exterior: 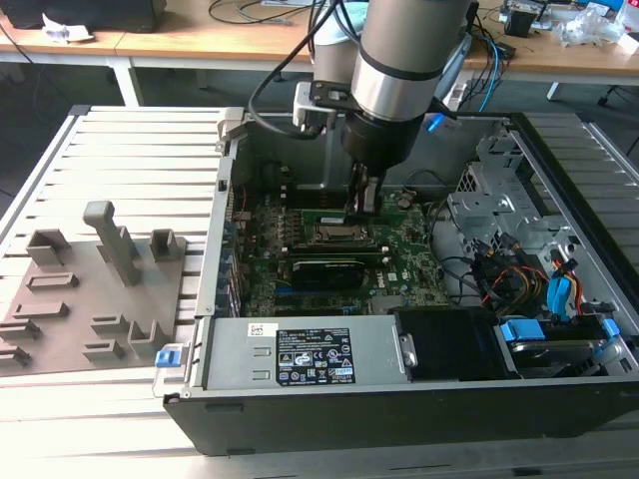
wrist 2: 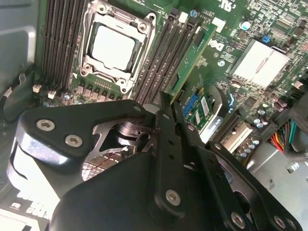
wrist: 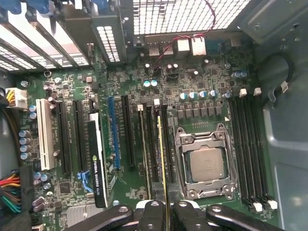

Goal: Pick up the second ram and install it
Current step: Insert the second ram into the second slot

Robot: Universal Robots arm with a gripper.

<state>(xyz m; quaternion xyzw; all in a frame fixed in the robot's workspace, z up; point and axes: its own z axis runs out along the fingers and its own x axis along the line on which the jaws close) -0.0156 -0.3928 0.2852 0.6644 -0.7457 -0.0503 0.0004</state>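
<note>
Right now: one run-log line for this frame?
gripper shut on second ram | ram over slots beside processor socket | inside open case | seating: cannot tell

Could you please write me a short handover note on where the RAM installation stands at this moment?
Gripper: shut on the second ram, held edge-on inside the open computer case.
Position: the stick stands in line with the memory slots beside the processor socket, on the motherboard.
Done: stick picked up and brought to the slots.
Left: whether it is fully seated cannot be told; the gripper has not let go.
</note>
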